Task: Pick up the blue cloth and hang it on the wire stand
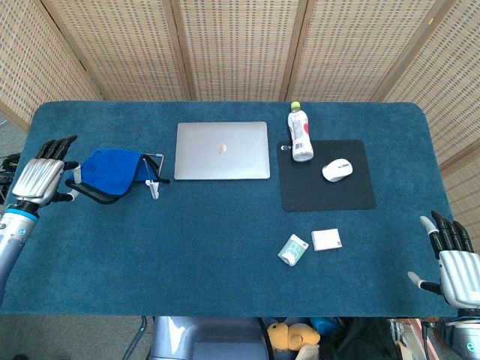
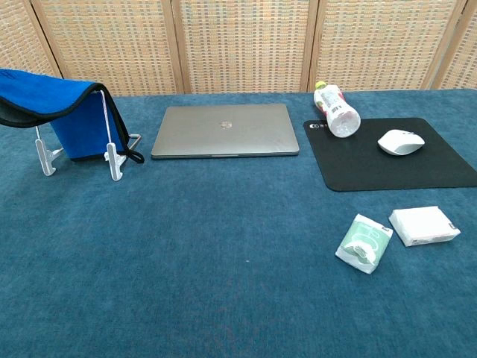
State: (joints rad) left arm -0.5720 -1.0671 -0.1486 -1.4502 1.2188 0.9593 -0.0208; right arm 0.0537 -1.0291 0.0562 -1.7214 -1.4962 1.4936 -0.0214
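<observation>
The blue cloth with a black border lies draped over the top of the wire stand at the table's left. In the chest view the blue cloth covers the stand's top bar; one part hangs down behind it, the other stretches level out of frame to the left. My left hand is just left of the stand and holds the cloth's left edge. My right hand hovers off the table's front right corner, fingers apart, holding nothing.
A shut silver laptop lies right of the stand. Further right are a bottle on its side, a black mouse pad with a white mouse, a green-white packet and a white box.
</observation>
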